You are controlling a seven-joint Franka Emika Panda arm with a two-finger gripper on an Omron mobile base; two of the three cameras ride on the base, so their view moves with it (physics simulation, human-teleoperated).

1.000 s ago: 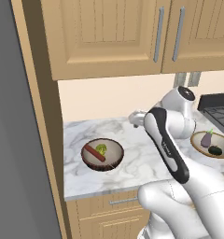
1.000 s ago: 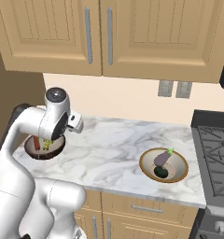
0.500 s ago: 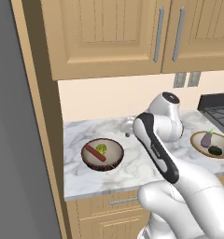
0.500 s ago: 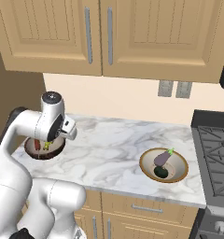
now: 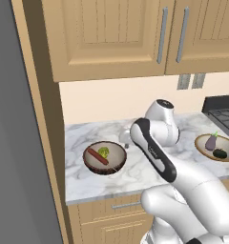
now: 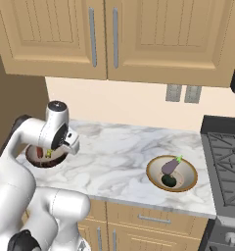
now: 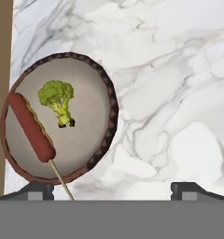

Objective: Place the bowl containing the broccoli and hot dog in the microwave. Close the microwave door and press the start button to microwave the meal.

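Note:
The dark-brown bowl [image 5: 105, 164] [image 7: 86, 88] stands on the marble counter near its left end. Inside it lie the yellow-green broccoli [image 7: 58, 100] [image 5: 104, 152] and the reddish hot dog [image 7: 31, 126] [image 5: 96, 156] on a thin stick. My gripper [image 7: 115, 191] [image 6: 70, 145] hangs open above the counter, over the bowl's right rim and the marble beside it, with nothing between its fingers. One fingertip [image 7: 37, 190] shows over the bowl's near edge, the other far off to the right. The microwave and the microwave door are out of view.
A shallow light-tan bowl [image 5: 216, 155] [image 6: 188, 171] with an eggplant sits farther right on the counter. Beyond it is the stove [image 6: 227, 152]. A tall brown panel [image 5: 45, 124] closes the counter's left end, and wall cabinets [image 5: 111, 33] hang overhead.
The arm has swung left and lower toward the dark-brown bowl. The jaws have stayed open, and the bowls have not moved.

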